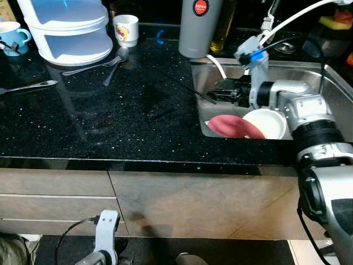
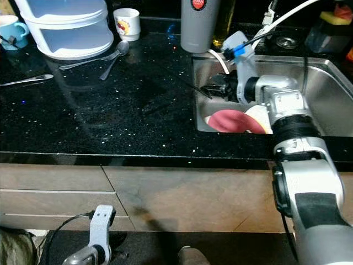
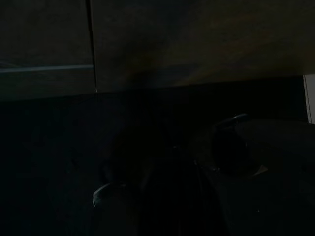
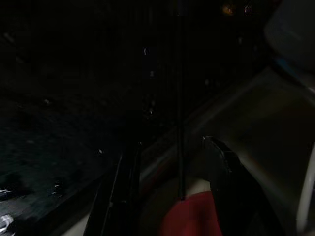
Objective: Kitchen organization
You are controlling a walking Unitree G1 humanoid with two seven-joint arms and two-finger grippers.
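The right gripper [image 1: 220,91] hung over the steel sink [image 1: 309,74], jaws apart around a thin dark stick [image 1: 193,91], apparently not clamped, above the red plate [image 1: 231,127]. The left gripper's jaws: cannot tell.

The right arm [image 1: 309,127] is showing silver metal segments joined by a black ribbed collar, at the right of the frame. A black cable is running from its wrist toward the upper right, beside a blue tag. Its gripper [image 1: 220,88] is showing black fingers. At lower left, the left arm [image 1: 105,232] is showing a light grey bracket trailing a thin black cable.
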